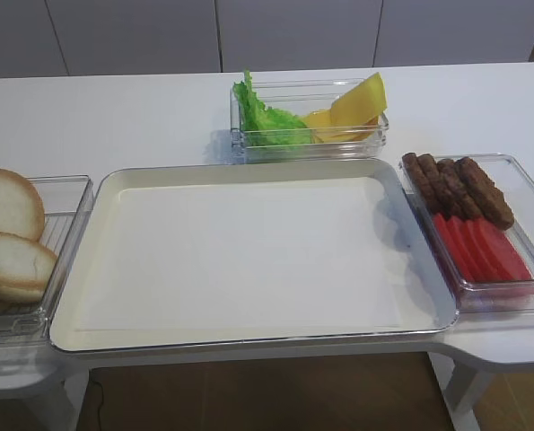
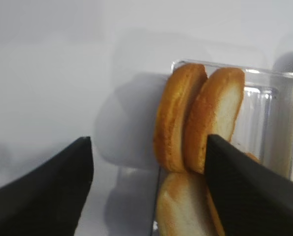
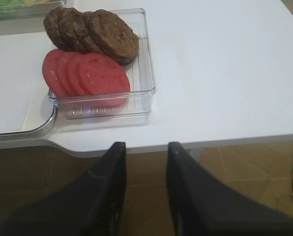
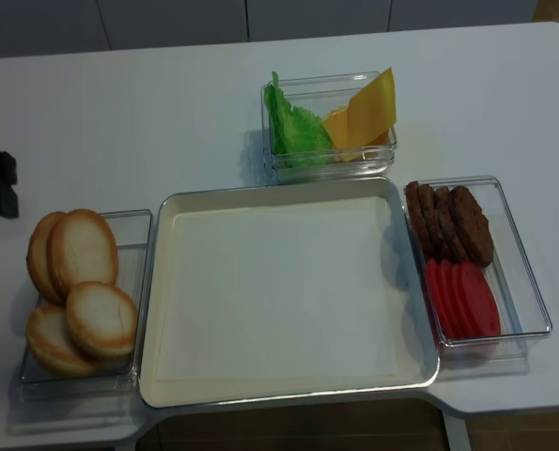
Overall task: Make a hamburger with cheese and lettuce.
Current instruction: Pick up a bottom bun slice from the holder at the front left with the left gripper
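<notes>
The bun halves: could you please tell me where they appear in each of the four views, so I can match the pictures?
Exterior high: bun halves at the left edge, in a clear container.
Realsense: lower left, in the same container.
Left wrist: centre right, standing on edge.
Right wrist: not in view.
Shared landmark: the white tray, just right of the buns in both exterior views.

Tray (image 4: 166, 310) centre is bare and open from above; clear bins hem it on three sides: bun halves (image 4: 82, 252) left, lettuce (image 4: 293, 132) and cheese (image 4: 368, 113) at the back, patties (image 4: 453, 225) and tomato slices (image 4: 467, 301) right. Bin walls and upright-leaning buns block side entry, so go top-down. Bare table (image 3: 225, 73) lies right of the tomato bin.
</notes>
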Controlling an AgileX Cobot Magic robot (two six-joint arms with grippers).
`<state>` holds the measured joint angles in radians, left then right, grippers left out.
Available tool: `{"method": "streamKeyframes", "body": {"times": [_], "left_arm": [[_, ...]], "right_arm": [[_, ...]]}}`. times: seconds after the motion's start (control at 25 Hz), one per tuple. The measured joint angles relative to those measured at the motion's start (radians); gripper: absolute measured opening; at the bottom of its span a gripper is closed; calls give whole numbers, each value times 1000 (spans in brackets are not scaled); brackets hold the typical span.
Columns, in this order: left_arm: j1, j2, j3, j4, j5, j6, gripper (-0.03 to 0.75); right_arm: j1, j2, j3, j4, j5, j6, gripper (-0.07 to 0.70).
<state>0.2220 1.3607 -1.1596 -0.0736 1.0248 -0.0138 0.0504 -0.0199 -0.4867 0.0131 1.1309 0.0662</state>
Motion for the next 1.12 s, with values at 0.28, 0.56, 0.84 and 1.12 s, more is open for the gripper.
{"method": "streamKeyframes", "body": {"times": [0.28,0.56,0.84,1.12], "left_arm": [[40,116,-15,-248,87,262,519],[40,122,-17,-159,66,342,454],[42,131,-17,-145,64,310,393],[44,155,-17,-145,46,308,361]], "right_arm": [[0,0,0,0,0,-4,176],[0,0,0,0,0,-6,169],[0,0,0,0,0,-8,134],[0,0,0,0,0,-6,94]]}}
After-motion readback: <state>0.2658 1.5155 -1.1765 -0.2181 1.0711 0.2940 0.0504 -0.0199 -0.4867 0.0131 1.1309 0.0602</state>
